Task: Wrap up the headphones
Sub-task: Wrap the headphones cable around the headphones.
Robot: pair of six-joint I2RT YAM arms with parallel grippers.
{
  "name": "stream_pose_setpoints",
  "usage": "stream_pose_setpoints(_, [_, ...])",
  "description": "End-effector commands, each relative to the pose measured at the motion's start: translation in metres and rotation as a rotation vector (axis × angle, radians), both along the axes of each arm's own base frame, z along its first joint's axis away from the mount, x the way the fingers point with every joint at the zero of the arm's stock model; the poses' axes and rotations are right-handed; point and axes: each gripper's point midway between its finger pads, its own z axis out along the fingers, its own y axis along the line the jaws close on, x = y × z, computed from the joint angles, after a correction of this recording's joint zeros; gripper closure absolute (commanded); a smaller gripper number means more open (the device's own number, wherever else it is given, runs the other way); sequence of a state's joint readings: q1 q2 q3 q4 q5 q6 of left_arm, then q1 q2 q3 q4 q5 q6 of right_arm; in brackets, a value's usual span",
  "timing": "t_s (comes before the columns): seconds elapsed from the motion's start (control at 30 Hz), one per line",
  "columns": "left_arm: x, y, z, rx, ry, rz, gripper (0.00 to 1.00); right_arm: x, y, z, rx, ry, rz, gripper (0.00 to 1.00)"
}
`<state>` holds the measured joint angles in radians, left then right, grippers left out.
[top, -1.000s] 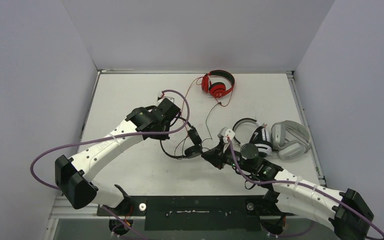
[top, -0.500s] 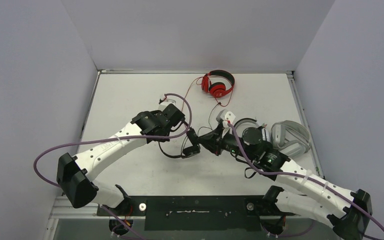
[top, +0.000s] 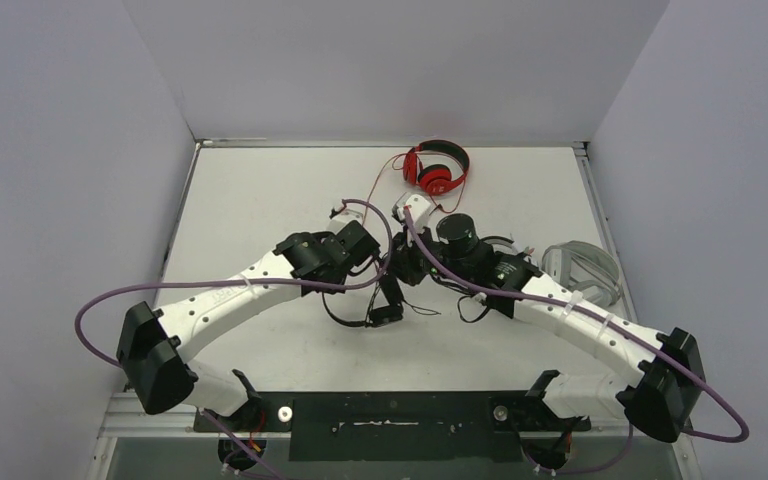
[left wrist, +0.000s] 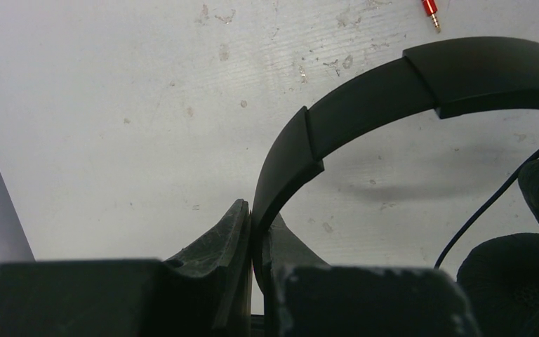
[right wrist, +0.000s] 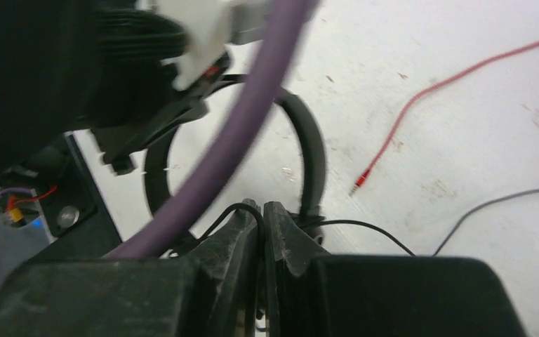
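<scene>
A second ago the right claw (right wrist: pixel 261 214) was well above the counter (top: pixel 260 190), just beside the near ear cup of the black headphones (top: pixel 387 312). It has since swung up and to the left, and in the overhead view it now sits right against the left claw (left wrist: pixel 256 226) at the middle of the counter. Its fingers are pinched tight together, with the thin black cable (right wrist: pixel 365 230) looping into the seam between them. The left claw has crept a little toward the centre and stays clenched on the black headband (left wrist: pixel 393 91), which arches away from its tips above the counter. The black set has slid slightly nearer the arms' bases, and its cups now hang below the two claws. The right arm now stretches across the spot where the white-and-black headphones (top: pixel 508 243) lay in plain sight, so only slivers of them show. The light grey headphones (top: pixel 590 262) are partly covered too. The red headphones (top: pixel 436 168) have not moved from the far edge. Their red cable (right wrist: pixel 421 105) trails toward the claws and ends in a plug (left wrist: pixel 429 10) lying free on the counter.
</scene>
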<state>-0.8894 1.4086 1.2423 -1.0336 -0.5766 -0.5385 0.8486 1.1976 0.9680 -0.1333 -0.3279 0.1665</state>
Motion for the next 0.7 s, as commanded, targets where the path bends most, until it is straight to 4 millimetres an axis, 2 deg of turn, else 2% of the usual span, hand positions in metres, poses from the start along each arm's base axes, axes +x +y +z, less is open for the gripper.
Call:
stream_pose_setpoints(0.0, [0.009,-0.014,0.009,-0.004,-0.042,-0.018,1.00,0.043,-0.032,0.004,-0.072,-0.018,-0.206,0.93])
stream_pose_setpoints(0.1, [0.009,-0.012,0.008,0.027,-0.036,-0.021,1.00,0.059,-0.049,-0.003,-0.084,-0.017,-0.286,0.88])
stream_pose_setpoints(0.2, [0.004,-0.020,0.006,0.018,-0.002,-0.057,1.00,0.069,-0.055,-0.008,-0.099,-0.023,-0.327,0.87])
stream_pose_setpoints(0.33, [0.001,-0.026,0.009,-0.013,0.013,-0.078,1.00,0.074,-0.052,-0.020,-0.122,-0.018,-0.324,0.87])
stream_pose_setpoints(0.47, [-0.009,-0.042,0.016,-0.104,0.057,-0.141,1.00,0.079,-0.049,-0.032,-0.124,-0.008,-0.324,0.87])
stream_pose_setpoints(0.63, [-0.027,-0.062,0.031,-0.250,0.103,-0.234,1.00,0.083,-0.046,-0.044,-0.050,0.020,-0.284,0.87])
stream_pose_setpoints(0.67, [-0.031,-0.067,0.037,-0.286,0.112,-0.262,1.00,0.086,-0.044,-0.040,-0.007,0.022,-0.274,0.87])
